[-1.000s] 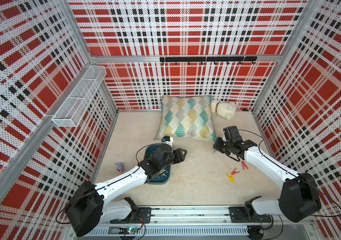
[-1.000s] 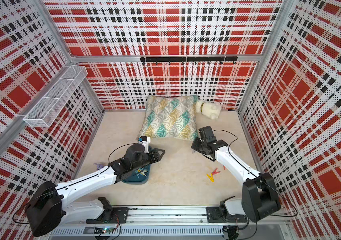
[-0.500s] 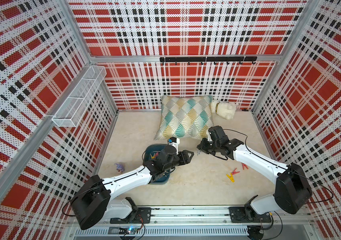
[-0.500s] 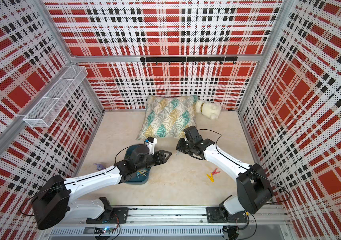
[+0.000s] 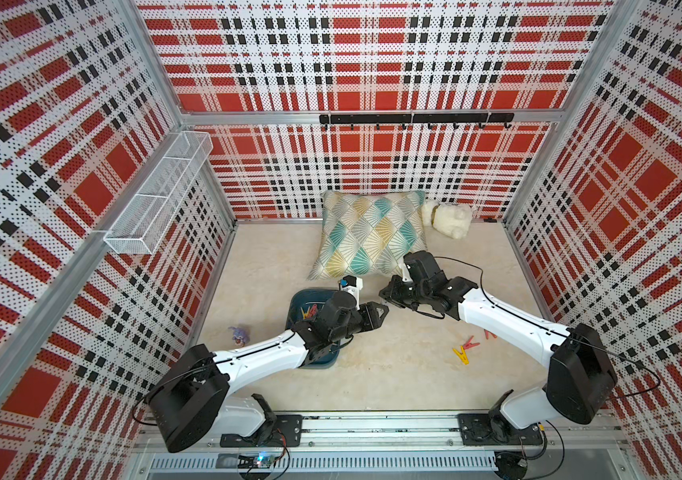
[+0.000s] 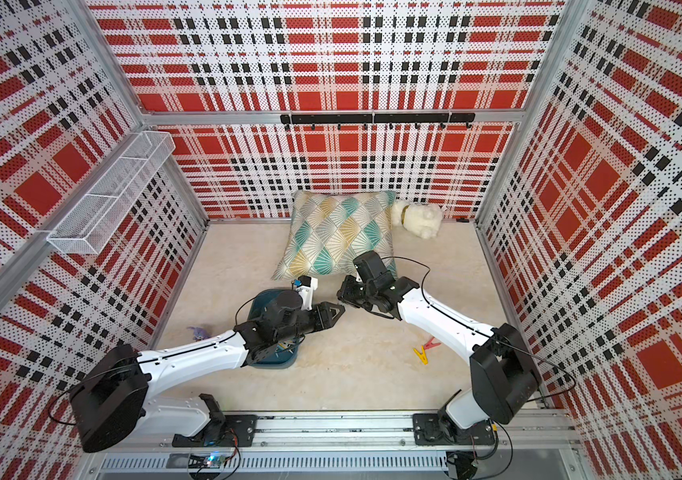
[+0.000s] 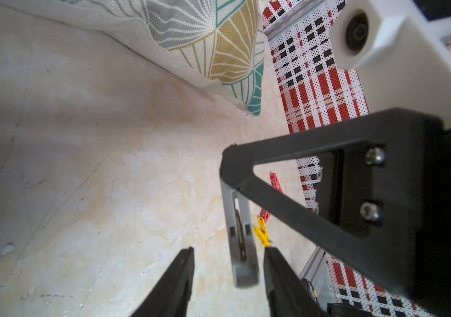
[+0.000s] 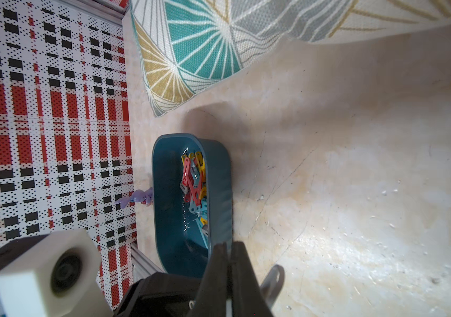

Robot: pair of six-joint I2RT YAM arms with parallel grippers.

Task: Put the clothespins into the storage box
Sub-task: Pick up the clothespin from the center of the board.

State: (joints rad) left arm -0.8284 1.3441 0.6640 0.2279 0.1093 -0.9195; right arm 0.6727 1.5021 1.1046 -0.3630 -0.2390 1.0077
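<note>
Grey plastic clothespin (image 7: 242, 241) pinched in closed right gripper (image 8: 227, 247), straddled by left gripper (image 7: 230, 251), jaws apart, glossy round-cornered teal storage box (image 8: 219, 192) seen at 9 o'clock on marbled tabletop (image 5: 393, 374), coloured clothespins (image 8: 194, 186) heaped inside, yellow clothespin (image 5: 461, 354) and red clothespin (image 5: 471, 343) loose at 4 o'clock

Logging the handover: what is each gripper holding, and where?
Right gripper pinches a grey clothespin by one end; left gripper straddles its free end, not yet closed.

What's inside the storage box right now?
A heap of red, yellow and blue clothespins along one side of the storage box. The left arm covers most of it in both top views.
</note>
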